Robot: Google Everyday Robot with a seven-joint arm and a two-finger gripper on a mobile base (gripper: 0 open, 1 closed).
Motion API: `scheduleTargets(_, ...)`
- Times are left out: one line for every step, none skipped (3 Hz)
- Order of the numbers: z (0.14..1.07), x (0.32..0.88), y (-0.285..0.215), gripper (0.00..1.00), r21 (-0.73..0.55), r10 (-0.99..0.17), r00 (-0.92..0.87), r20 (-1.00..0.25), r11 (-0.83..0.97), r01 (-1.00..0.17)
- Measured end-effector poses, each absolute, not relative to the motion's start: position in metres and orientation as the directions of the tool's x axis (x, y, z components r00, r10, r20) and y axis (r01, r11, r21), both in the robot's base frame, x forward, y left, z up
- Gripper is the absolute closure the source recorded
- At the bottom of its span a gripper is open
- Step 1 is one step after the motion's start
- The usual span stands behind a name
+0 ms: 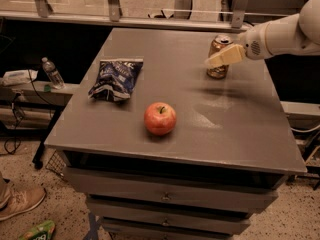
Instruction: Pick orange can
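Note:
The orange can point(218, 59) stands upright at the far right of the grey table top point(200, 114); it is golden-orange with a silver top. My gripper point(220, 57) reaches in from the right on a white arm point(282, 34), and its pale fingers point(227, 55) lie across the front of the can at mid-height. The can stands on the table.
A red apple point(160, 118) sits near the table's front middle. A dark blue snack bag point(116, 78) lies at the left. The table is a drawer cabinet. A water bottle point(51, 73) stands on a low shelf at the left. A railing runs behind.

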State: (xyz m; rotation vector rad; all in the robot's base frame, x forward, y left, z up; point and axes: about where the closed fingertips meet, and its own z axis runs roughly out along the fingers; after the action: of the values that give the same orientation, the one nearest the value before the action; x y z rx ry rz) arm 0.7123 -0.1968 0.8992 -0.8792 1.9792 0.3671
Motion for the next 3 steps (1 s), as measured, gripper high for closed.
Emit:
scheduleTargets(0.898,0.719,-0.186,0.19,-0.077,-0.432,-0.321,-0.843,0.688,-0.722)
scheduleTargets(0.899,0.722,-0.182,0.41,-0.072,-0.429,-0.315,-0.847,0.679,-0.731)
scheduleTargets(0.911,0.720,-0.181,0.64,-0.066,-0.403,-0.284,-0.870,0.666,-0.743)
